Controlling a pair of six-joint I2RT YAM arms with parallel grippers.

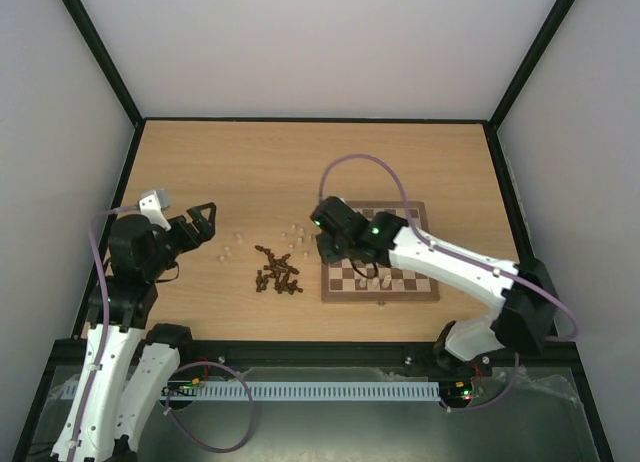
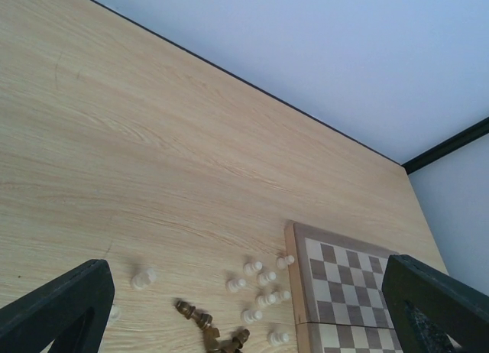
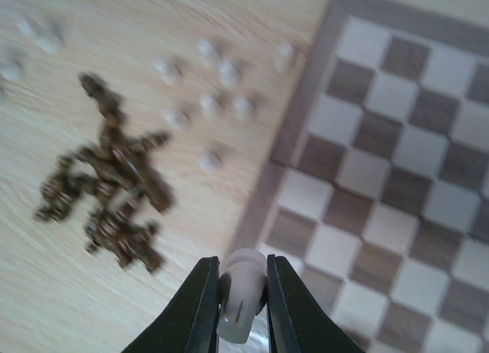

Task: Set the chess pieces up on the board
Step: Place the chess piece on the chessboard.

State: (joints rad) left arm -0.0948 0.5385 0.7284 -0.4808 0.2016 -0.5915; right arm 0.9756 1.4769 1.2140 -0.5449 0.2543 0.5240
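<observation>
The wooden desk (image 1: 300, 162) carried the board (image 1: 340, 278), a square of light and dark brown checks in a brown frame, lying toward my right. My left hand (image 1: 197, 225) hung well to its left, fingers wide apart. My right hand (image 3: 241, 273) was over the board's left edge, clamped on one pale piece (image 3: 241, 296). A heap of dark brown pieces (image 1: 277, 272) lay beside the board, with small cream pieces (image 1: 295, 237) scattered just beyond.

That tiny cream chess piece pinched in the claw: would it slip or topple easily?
Probably rigid: the cream piece, pinched in the right claw, shows no squashing. Likely very light, being so tiny. Its smooth rounded body might slip, and it may tip or roll once released, like the toppled dark pieces.
</observation>
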